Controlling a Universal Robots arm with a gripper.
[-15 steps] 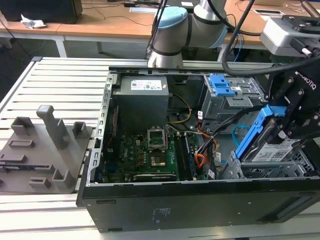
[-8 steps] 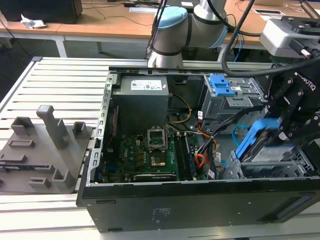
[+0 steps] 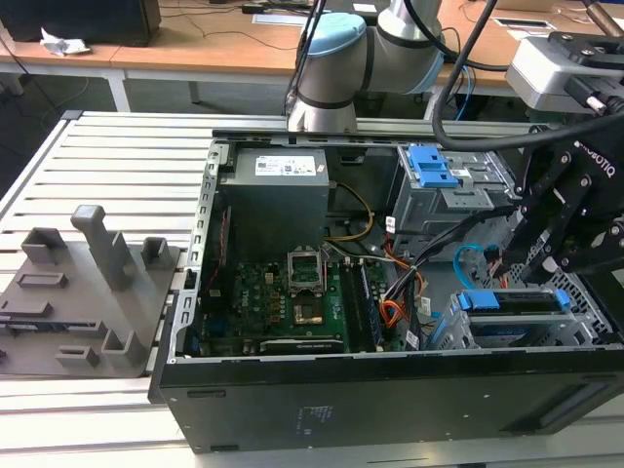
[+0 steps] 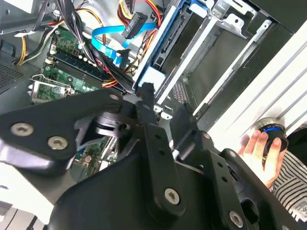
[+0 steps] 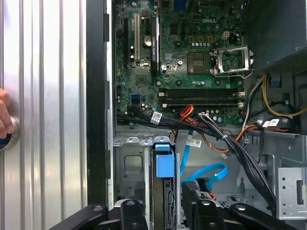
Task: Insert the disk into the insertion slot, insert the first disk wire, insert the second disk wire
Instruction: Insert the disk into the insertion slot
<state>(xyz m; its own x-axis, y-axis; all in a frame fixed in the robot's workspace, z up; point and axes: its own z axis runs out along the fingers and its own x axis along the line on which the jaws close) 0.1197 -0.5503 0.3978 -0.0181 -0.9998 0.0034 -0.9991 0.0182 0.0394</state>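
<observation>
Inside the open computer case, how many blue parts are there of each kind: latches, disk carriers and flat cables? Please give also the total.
Bright blue plastic latch, on the tall grey metal box: 1
Bright blue plastic disk carrier: 1
Thin flat light-blue cable: 1
Total: 3

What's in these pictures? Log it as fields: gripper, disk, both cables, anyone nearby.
gripper: above the drive cage, at the exterior view's right
disk: sitting in the cage, blue carrier end showing
light-blue cable: loops beside the disk
orange-yellow wires: dark plug close to the disk's blue edge
hand: resting on a round knob
</observation>
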